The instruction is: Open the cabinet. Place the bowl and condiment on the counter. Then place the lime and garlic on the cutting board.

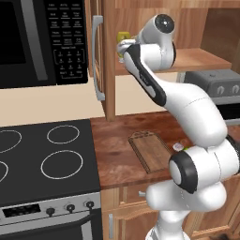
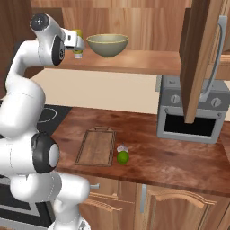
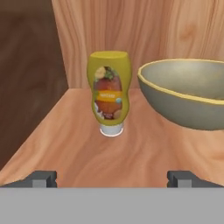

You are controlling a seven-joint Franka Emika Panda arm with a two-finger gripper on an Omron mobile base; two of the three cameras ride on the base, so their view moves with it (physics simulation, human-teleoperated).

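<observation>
Hand view showed me the condiment (image 3: 110,94) standing upright on the cabinet shelf (image 3: 131,153), right in front of my pincer (image 3: 112,178). The pincer was spread wide and held nothing. Its two tips sat far apart, one on each side, and the bottle stood between them but farther back, not touching. The bowl (image 3: 186,94) sat on the same shelf just beside the bottle, on its right in this view. I could see a small gap between them.

In the right base view, the cabinet (image 2: 197,58) was open, with its door swung out toward me and its silver handle (image 2: 214,58) on the edge. The bowl (image 2: 108,45) sat up on the shelf and the condiment (image 2: 78,50) peeked out by the arm's hand. Down on the counter (image 2: 179,157) lay the board (image 2: 95,147), flat and bare. The lime (image 2: 122,157) sat on the counter just beside the board's right edge, and the garlic (image 2: 121,148) was touching it from behind. Neither one was on the board.

In the left base view, the arm reached up into the cabinet, and the board (image 1: 149,149) lay on the counter next to the black stove (image 1: 47,159).
</observation>
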